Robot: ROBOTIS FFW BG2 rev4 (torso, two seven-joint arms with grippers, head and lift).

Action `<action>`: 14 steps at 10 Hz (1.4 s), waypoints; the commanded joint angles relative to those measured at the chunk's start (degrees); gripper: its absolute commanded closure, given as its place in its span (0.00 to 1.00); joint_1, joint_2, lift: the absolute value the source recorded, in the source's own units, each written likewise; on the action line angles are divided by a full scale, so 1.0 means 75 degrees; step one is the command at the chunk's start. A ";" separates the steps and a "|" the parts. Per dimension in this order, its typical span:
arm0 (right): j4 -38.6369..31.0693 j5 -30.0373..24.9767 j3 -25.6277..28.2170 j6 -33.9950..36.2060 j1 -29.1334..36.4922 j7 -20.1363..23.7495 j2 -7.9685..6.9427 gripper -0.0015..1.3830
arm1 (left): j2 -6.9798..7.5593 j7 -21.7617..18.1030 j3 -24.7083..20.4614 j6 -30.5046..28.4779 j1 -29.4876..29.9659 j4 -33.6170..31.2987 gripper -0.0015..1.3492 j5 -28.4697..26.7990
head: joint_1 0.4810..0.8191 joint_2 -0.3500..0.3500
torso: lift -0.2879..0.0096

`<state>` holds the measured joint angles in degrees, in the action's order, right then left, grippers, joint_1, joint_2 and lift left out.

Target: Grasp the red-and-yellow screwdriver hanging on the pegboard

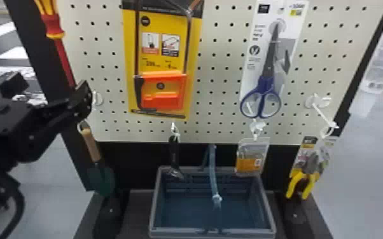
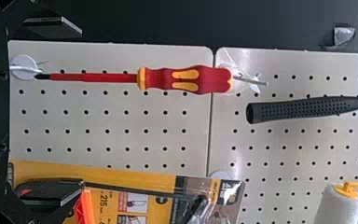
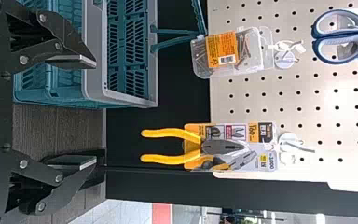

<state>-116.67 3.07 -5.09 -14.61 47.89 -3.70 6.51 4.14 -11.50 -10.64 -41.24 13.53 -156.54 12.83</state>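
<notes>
Red-and-yellow screwdriver (image 2: 142,78) on pegboard (image 2: 107,102), long axis upright, tip (image 2: 43,76) down. Left gripper (image 2: 81,112) nearer, fingers spread, holding nothing. Handle (image 2: 214,79) sits higher than gripper; shaft (image 2: 93,78) runs off-centre, nearer outer finger (image 2: 58,25). My call: raise, ease left, then forward around handle. Right gripper (image 3: 94,112) also open, low near pliers (image 3: 170,159), well apart from screwdriver.

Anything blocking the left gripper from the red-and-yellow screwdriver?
Nothing visible between the open left gripper and the red-and-yellow screwdriver. The packaged hacksaw hangs beside it, on the robot's right, and one finger overlaps that pack in the left wrist view, so I'd watch that side.
</notes>
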 commanded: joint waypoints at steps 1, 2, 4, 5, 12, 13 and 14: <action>0.0002 -0.0011 -0.0001 0.0015 -0.0048 0.0012 -0.0001 0.38 | 0.0116 -0.0284 -0.0163 -0.0479 -0.0585 -0.0007 0.09 -0.0011 | 0.20 0.50 | 0.63; 0.0021 -0.0034 -0.0001 0.0026 -0.0081 0.0059 -0.0013 0.38 | 0.0221 -0.0577 -0.0280 -0.0760 -0.0962 -0.0007 0.09 -0.0011 | 0.20 0.50 | 0.63; 0.0059 -0.0046 -0.0001 0.0050 -0.0146 0.0094 -0.0013 0.38 | 0.0432 -0.1116 -0.0432 -0.1311 -0.1652 -0.0007 0.09 -0.0023 | 0.20 0.50 | 0.63; 0.0096 -0.0069 -0.0012 0.0073 -0.0212 0.0129 -0.0025 0.38 | 0.0585 -0.1327 -0.0503 -0.1615 -0.1963 -0.0007 0.09 -0.0023 | 0.20 0.50 | 0.63; 0.0152 -0.0140 -0.0012 0.0085 -0.0392 0.0270 -0.0083 0.38 | 0.1979 -0.2944 -0.0819 -0.2623 -0.3965 0.1736 0.09 0.0716 | 0.20 0.50 | 0.63; 0.0152 -0.0140 -0.0012 0.0085 -0.0409 0.0282 -0.0083 0.38 | 0.2167 -0.3354 -0.0772 -0.2635 -0.4342 0.2018 0.09 0.0458 | 0.20 0.50 | 0.63; 0.0152 -0.0140 -0.0012 0.0085 -0.0409 0.0294 -0.0083 0.38 | 0.2354 -0.3741 -0.0702 -0.2775 -0.4720 0.2149 0.09 0.0024 | 0.20 0.50 | 0.63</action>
<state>-115.53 2.02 -5.18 -13.97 44.83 -1.49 5.89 20.87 -39.20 -16.20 -61.47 -20.06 -141.26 14.88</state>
